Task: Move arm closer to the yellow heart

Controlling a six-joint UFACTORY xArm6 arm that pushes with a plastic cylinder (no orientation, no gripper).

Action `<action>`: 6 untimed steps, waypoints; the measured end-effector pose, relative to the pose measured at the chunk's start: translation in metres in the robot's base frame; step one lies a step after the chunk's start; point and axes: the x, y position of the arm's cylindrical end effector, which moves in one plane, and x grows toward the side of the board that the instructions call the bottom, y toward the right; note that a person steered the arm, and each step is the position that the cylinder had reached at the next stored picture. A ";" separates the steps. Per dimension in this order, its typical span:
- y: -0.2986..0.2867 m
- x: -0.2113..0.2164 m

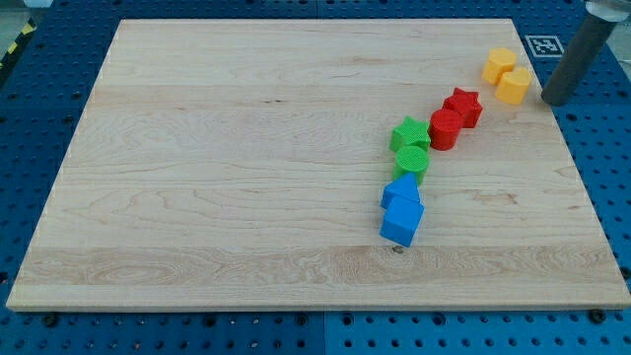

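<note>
Two yellow blocks sit touching near the board's top right. The lower one point(513, 85) looks like the yellow heart; the upper one point(499, 64) has a blunter, angular shape. My tip point(553, 102) is at the board's right edge, a short way to the right of the yellow heart and slightly below it, not touching it. The dark rod rises from the tip toward the view's top right corner.
A chain of blocks runs down-left from the yellow pair: red star point(463, 106), red round block point(446, 129), green star point(410, 133), green cylinder point(412, 162), blue angular block point(400, 189), blue cube point(401, 222). The wooden board point(217, 177) lies on a blue perforated table.
</note>
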 end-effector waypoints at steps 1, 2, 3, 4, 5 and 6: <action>-0.004 -0.002; -0.006 -0.013; -0.006 -0.019; -0.006 -0.021; -0.006 -0.021; -0.006 -0.031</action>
